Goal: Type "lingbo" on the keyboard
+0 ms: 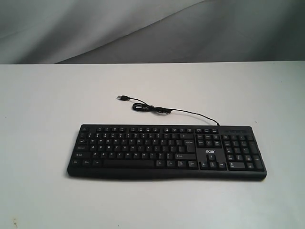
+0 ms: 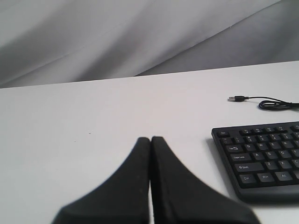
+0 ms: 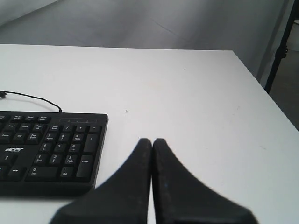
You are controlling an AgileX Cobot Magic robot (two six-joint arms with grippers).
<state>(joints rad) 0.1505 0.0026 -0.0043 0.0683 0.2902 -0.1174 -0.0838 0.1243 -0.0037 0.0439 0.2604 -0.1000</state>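
The wide black keyboard [image 1: 167, 151] with white legends and an "acer" logo lies flat in the middle of the white table, its thin USB cable [image 1: 157, 109] curling away behind it, unplugged. Neither arm shows in the exterior view. In the left wrist view my left gripper [image 2: 150, 138] is shut, its black fingers pressed together over bare table, off the keyboard's [image 2: 261, 158] Esc and Ctrl end. In the right wrist view my right gripper [image 3: 152, 140] is shut too, hovering beside the number pad end of the keyboard [image 3: 46, 149]. Neither holds anything.
The white table [image 1: 43, 105] ends at a back edge before a grey cloth backdrop [image 1: 143, 28]. Its side edge [image 3: 261, 88] is near in the right wrist view, with a dark stand leg [image 3: 280, 46] beyond it.
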